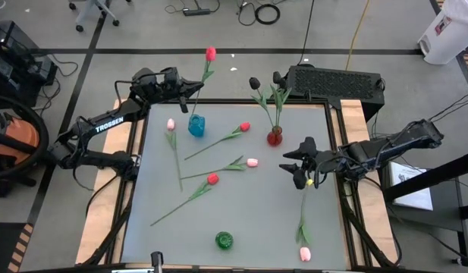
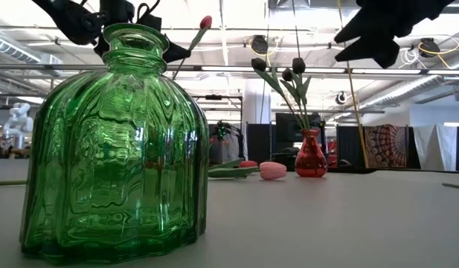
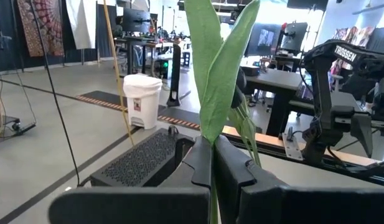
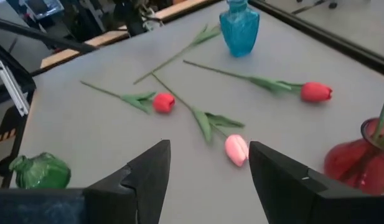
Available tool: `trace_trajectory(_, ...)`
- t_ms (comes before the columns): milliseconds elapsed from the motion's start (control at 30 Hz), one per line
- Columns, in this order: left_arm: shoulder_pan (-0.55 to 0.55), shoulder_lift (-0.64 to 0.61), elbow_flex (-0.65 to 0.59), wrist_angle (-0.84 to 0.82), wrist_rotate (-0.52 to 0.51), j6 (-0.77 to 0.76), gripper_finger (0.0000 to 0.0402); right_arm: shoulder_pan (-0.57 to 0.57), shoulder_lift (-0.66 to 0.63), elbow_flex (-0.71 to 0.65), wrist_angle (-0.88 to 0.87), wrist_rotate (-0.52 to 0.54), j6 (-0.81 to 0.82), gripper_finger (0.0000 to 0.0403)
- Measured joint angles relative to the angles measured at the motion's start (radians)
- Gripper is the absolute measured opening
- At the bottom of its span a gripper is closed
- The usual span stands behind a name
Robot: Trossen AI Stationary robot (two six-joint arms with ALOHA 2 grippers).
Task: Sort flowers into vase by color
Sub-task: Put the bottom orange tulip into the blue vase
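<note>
My left gripper (image 1: 193, 89) is at the table's far left, above the blue vase (image 1: 196, 125), shut on a red tulip (image 1: 210, 54). My right gripper (image 1: 298, 164) hovers open over the table's right side and holds nothing; its fingers stand apart in the right wrist view (image 4: 207, 174). Black tulips (image 1: 254, 82) stand in the red vase (image 1: 274, 136). On the table lie two red tulips (image 1: 244, 127) (image 1: 212, 179) and three pink ones (image 1: 171, 123) (image 1: 252, 161) (image 1: 304, 254). The green vase (image 1: 224, 240) stands by the near edge. My left gripper pinches the red tulip between its two fingers at the stem where the leaves begin (image 3: 211, 138). The long green leaves (image 3: 220, 68) rise above the fingers. The fingers come about level from the table's left, across the stem. The flower stands nearly upright, head up, and its lower end reaches the blue vase's mouth (image 1: 195, 115).
The loose tulips lie spread across the middle of the table between the vases. A black box (image 1: 336, 82) sits behind the far edge. The green vase (image 2: 114, 141) fills the low view's left. Bare table lies at the near left and a pink tulip at the near right.
</note>
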Motion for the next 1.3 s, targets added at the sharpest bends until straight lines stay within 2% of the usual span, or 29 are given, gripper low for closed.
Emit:
trace_trajectory(433, -0.014, 0.032, 0.000, 0.007, -0.005, -0.001, 0.0002, -0.021, 0.000, 0.000, 0.053, 0.000, -0.007, 0.0210)
trace_trajectory(700, -0.035, 0.079, 0.001, 0.126, -0.012, -0.047, 0.0002, -0.022, 0.000, 0.000, 0.119, 0.001, -0.007, 0.0210)
trace_trajectory(1300, -0.013, 0.083, 0.001, 0.064, -0.015, 0.009, 0.0002, -0.022, 0.000, 0.000, 0.143, 0.000, -0.007, 0.0210)
